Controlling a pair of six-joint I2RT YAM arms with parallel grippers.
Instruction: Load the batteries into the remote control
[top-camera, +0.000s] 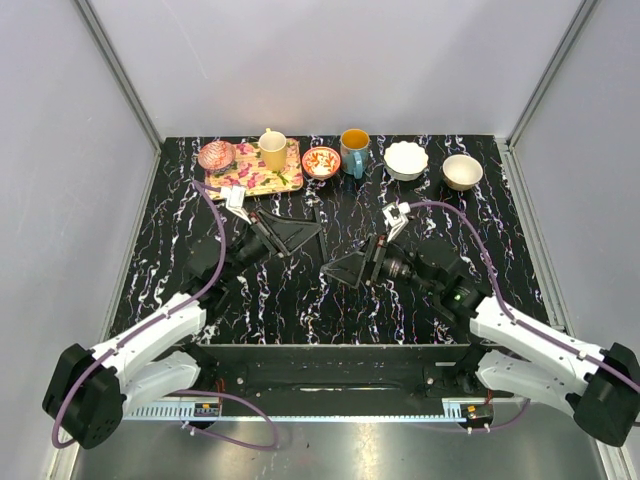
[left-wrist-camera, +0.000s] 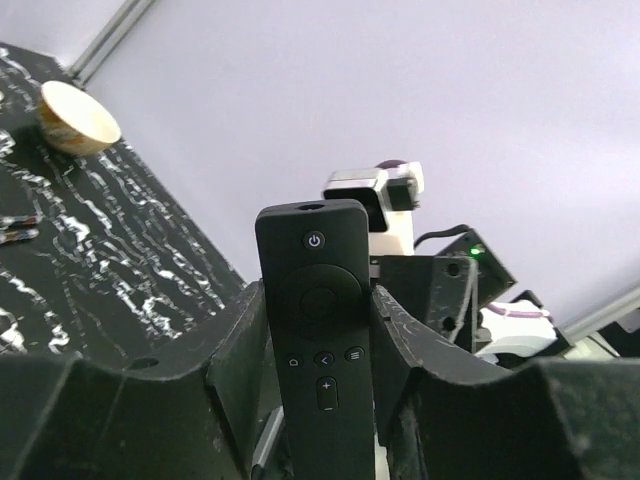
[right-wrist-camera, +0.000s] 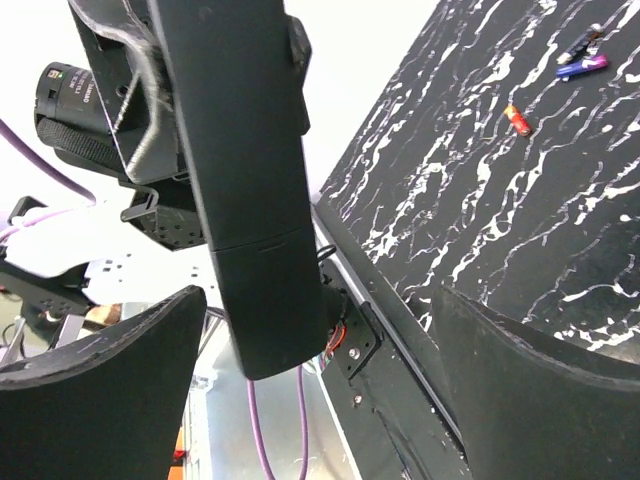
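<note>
Left pincer (left-wrist-camera: 318, 305) clenched on remote control (left-wrist-camera: 312, 250), centre frame, buttons toward its camera. Right pincer (right-wrist-camera: 320, 300) released, fingers (right-wrist-camera: 110, 370) flanking the remote's end, apart.

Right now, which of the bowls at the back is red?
The patterned bowl between the yellow cup and the teal mug; the pink bowl, white bowl and beige bowl differ in colour.
</note>
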